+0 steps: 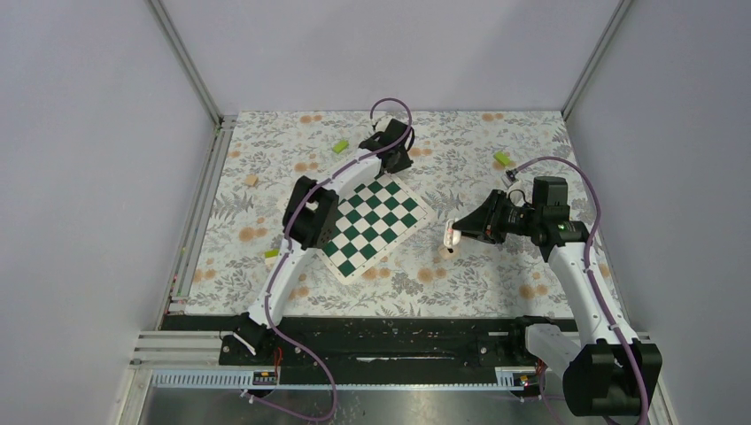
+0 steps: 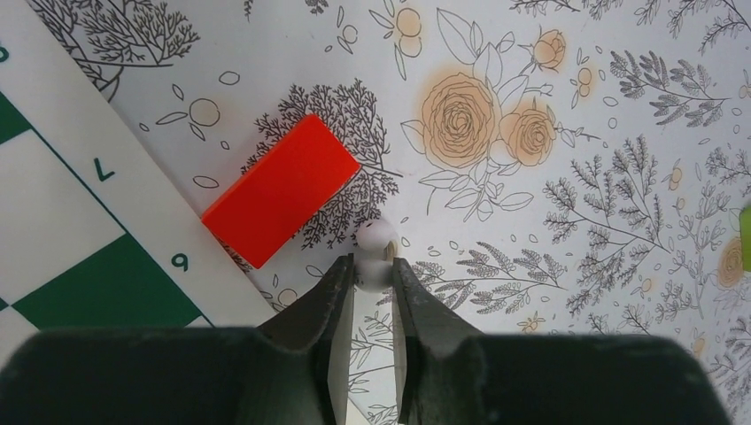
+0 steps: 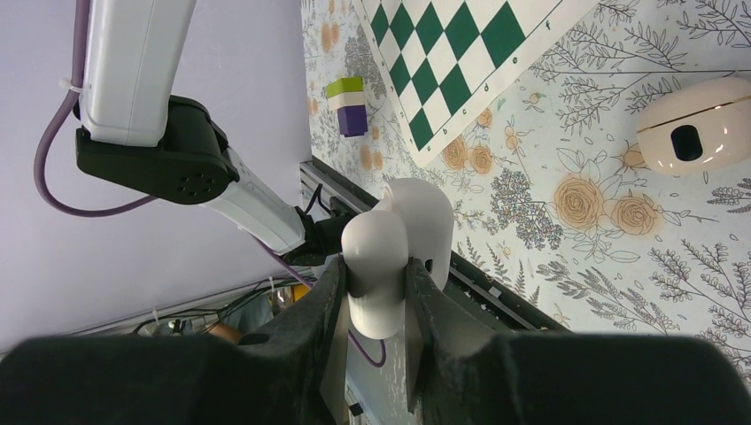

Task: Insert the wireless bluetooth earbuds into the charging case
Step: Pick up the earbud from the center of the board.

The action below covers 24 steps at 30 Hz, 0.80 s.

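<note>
One white earbud [image 2: 375,239] lies on the floral mat beside a red block. My left gripper [image 2: 374,268] is shut on its near end, at the far side of the table [image 1: 394,149]. My right gripper [image 3: 376,270] is shut on the open white charging case and holds it in the air, turned sideways. In the top view the right gripper [image 1: 454,233] hangs just above a beige object. The beige object rests on the mat right of the chessboard, with its dark spot showing.
A green-and-white chessboard [image 1: 372,221] lies mid-table. A red block [image 2: 282,188] sits by its far corner. Green blocks [image 1: 340,146] [image 1: 502,159] lie at the back, a tan block [image 1: 252,180] at the left, and a green, white and purple stack [image 3: 347,106] near the left arm's base.
</note>
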Each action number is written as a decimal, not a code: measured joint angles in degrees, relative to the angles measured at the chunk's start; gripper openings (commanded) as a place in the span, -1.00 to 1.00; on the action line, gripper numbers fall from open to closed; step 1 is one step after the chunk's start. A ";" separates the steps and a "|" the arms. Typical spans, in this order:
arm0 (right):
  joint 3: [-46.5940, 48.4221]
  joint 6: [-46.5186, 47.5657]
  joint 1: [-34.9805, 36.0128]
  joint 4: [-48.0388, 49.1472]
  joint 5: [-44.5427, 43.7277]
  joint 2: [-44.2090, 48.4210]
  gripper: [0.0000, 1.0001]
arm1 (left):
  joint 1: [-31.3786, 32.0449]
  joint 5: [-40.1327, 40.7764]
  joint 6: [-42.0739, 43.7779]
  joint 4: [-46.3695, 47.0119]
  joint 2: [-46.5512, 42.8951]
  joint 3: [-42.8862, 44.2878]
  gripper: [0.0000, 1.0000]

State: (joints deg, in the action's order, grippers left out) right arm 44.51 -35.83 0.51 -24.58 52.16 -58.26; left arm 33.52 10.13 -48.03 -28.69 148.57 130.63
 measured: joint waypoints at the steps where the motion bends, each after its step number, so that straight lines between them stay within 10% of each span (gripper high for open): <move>1: 0.00 0.00 0.00 0.00 0.02 0.00 -1.00 | 0.00 -0.04 0.02 0.15 -0.13 -0.24 -0.92; 6: 0.00 0.00 0.00 0.00 0.04 0.02 -1.00 | 0.00 -1.01 0.55 2.34 -3.17 -5.46 -0.99; 19: 0.00 -0.46 0.00 0.00 1.36 3.15 -1.00 | 0.33 -24.65 9.66 14.97 -48.39 -57.94 -0.98; 24: 0.00 -0.92 0.00 0.02 1.84 4.55 -1.00 | 1.44 -29.03 9.60 21.31 -52.33 -71.73 -0.98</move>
State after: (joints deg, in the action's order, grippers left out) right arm 44.51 -36.75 0.51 -24.56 54.00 -53.71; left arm 34.96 -18.90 -38.44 -7.38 96.25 58.89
